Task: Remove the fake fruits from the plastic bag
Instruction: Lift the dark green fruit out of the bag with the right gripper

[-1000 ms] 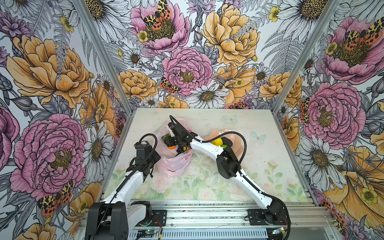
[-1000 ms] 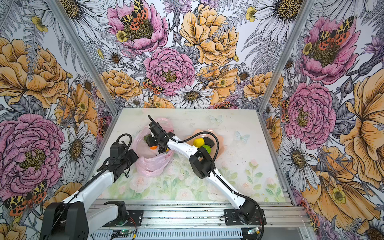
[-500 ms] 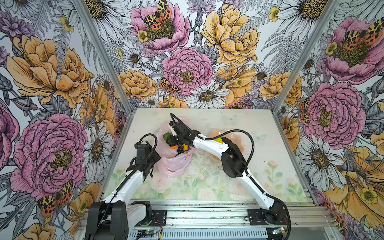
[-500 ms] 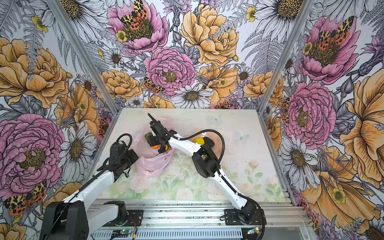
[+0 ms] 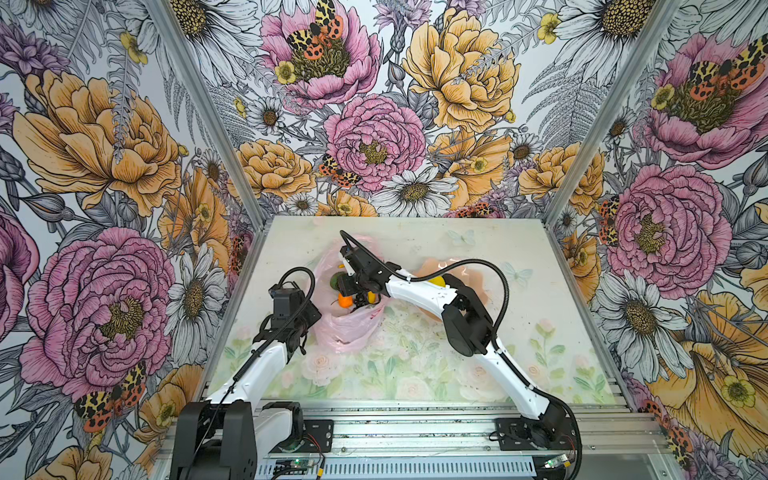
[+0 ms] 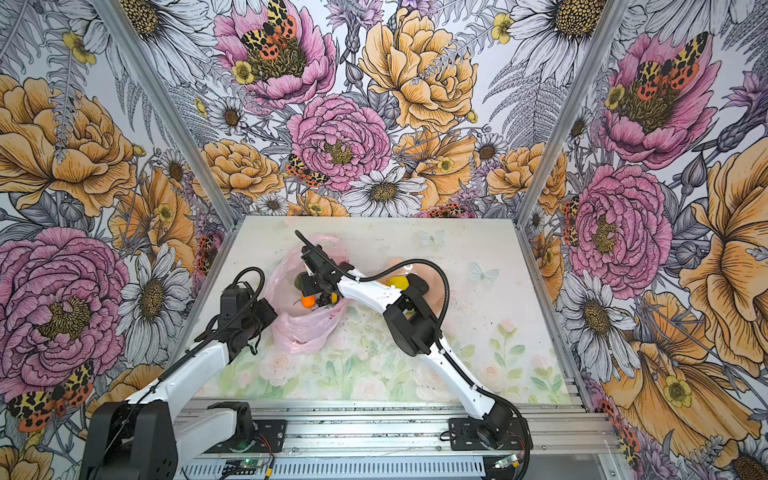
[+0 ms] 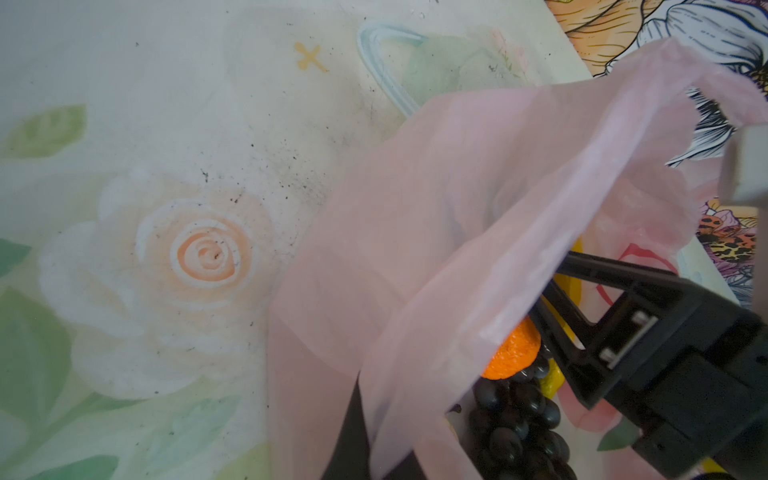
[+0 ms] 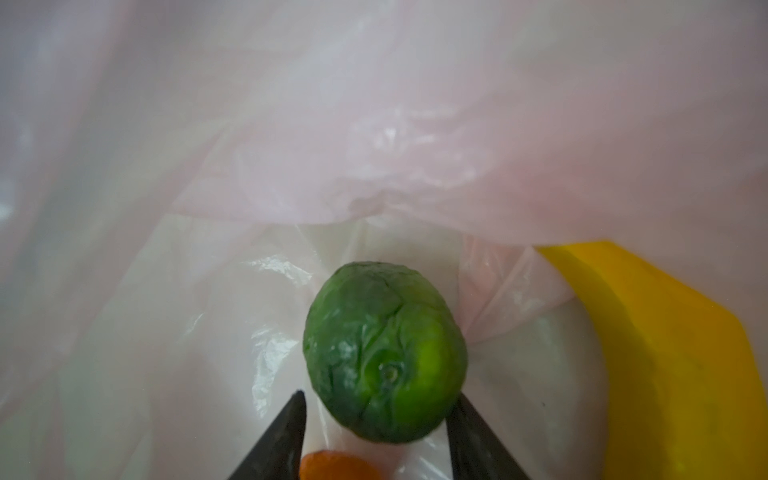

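The pink plastic bag (image 5: 345, 328) (image 6: 303, 328) lies left of the table's middle with its mouth held up. My left gripper (image 5: 308, 326) (image 7: 374, 415) is shut on the bag's near edge, and film drapes over its fingers (image 7: 353, 424). Inside the bag, my right gripper (image 5: 349, 291) (image 8: 380, 399) is open, its fingertips either side of the green lime (image 8: 384, 357). An orange (image 8: 336, 465) (image 7: 513, 357) lies just below the lime. A yellow banana (image 8: 665, 353) and dark grapes (image 7: 515, 424) are beside them.
A peach bowl (image 5: 469, 274) (image 6: 440, 291) stands right of the bag, partly under my right arm. It holds a yellow lemon (image 6: 397, 282) and a dark fruit (image 6: 417, 284). Patterned walls enclose the left, back and right.
The right arm's elbow has swung slightly to the right while its gripper stays in the bag's mouth. The left arm has not moved.
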You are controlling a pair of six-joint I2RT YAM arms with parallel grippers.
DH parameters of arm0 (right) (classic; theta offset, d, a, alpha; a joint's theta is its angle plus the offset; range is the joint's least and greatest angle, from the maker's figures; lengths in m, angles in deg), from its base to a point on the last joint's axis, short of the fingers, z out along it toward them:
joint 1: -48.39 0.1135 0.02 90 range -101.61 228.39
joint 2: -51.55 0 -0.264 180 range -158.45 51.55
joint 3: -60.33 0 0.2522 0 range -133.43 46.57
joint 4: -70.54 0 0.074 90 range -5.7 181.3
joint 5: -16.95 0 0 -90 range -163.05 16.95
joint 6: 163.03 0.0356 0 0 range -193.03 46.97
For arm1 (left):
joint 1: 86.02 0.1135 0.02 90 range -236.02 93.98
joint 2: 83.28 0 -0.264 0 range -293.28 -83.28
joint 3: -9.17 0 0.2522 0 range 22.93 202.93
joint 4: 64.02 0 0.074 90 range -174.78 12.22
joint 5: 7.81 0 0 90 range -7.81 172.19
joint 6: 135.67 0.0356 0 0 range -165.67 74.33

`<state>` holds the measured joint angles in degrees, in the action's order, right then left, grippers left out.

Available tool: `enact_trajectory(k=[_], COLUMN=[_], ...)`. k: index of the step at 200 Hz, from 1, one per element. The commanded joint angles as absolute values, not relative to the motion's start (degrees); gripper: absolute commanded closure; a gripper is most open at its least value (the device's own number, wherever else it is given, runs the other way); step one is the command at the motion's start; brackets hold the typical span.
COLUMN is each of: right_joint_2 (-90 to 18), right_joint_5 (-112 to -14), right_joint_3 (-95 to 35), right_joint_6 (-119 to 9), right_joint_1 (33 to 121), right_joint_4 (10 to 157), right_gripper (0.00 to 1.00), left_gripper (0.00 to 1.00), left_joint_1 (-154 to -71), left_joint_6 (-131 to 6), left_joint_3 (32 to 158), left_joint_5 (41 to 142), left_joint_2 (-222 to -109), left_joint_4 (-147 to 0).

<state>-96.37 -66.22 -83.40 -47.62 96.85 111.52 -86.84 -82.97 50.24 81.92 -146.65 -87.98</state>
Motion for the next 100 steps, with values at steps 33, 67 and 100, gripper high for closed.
enact_trajectory(k=[33,67,100], right_joint_2=[-101.4,-106.1,-109.5], right_joint_5=[-66.4,-64.1,-64.5], right_joint_3=[-89.9,-96.4,-101.4], right_joint_6=[-46.8,-45.2,-43.6], right_joint_1=[96.2,95.9,95.7], right_joint_4=[110.5,110.6,110.6], right_gripper=[0.29,0.24,0.30], left_gripper=[1.00,1.00,1.00], left_joint_1=[-86.4,-86.4,-86.5], left_joint_6=[-81.8,-81.8,-81.8], left_joint_3=[49.2,49.0,49.0], left_joint_5=[83.0,83.0,83.3], left_joint_2=[-145.9,-145.9,-145.9], left_joint_4=[-87.0,-87.0,-86.9])
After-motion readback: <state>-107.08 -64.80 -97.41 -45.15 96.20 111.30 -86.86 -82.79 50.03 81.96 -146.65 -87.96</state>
